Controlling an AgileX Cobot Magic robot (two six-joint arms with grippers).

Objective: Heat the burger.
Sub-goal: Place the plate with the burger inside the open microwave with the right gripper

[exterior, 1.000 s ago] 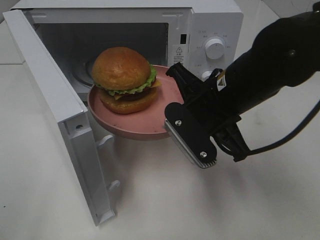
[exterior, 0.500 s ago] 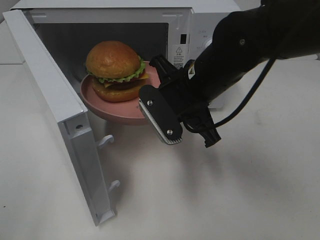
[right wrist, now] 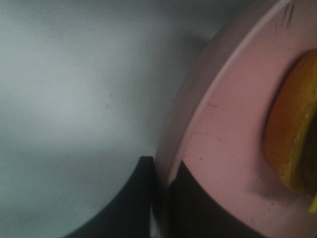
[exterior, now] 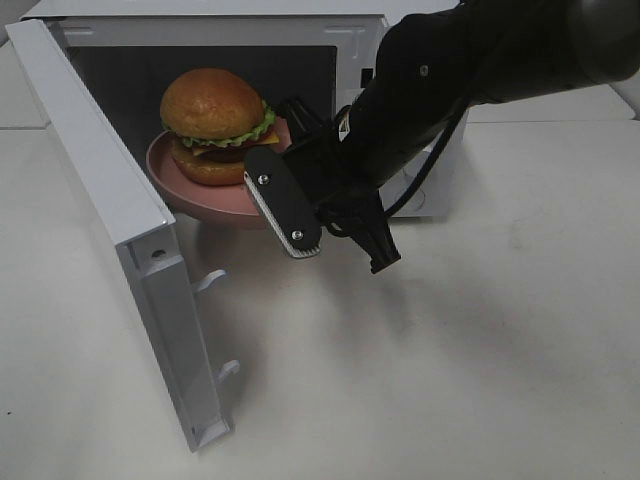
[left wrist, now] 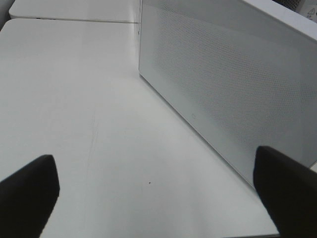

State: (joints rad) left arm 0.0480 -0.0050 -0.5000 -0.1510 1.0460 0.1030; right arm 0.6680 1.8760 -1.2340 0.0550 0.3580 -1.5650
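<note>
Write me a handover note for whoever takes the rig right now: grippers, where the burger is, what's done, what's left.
Left gripper: jaws open, holding nothing, above the table.
Right gripper: jaws shut on the rim of the pink plate.
Burger: sitting on that plate, which is held in the air, partly inside the microwave.
Done: door open, plate brought to the opening.
Left: set the plate down inside, release, pull the arm out, close the door, start heating.

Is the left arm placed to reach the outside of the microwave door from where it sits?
Probably yes: the open left gripper faces the door on its outer panel across the table, with nothing visible between them.
</note>
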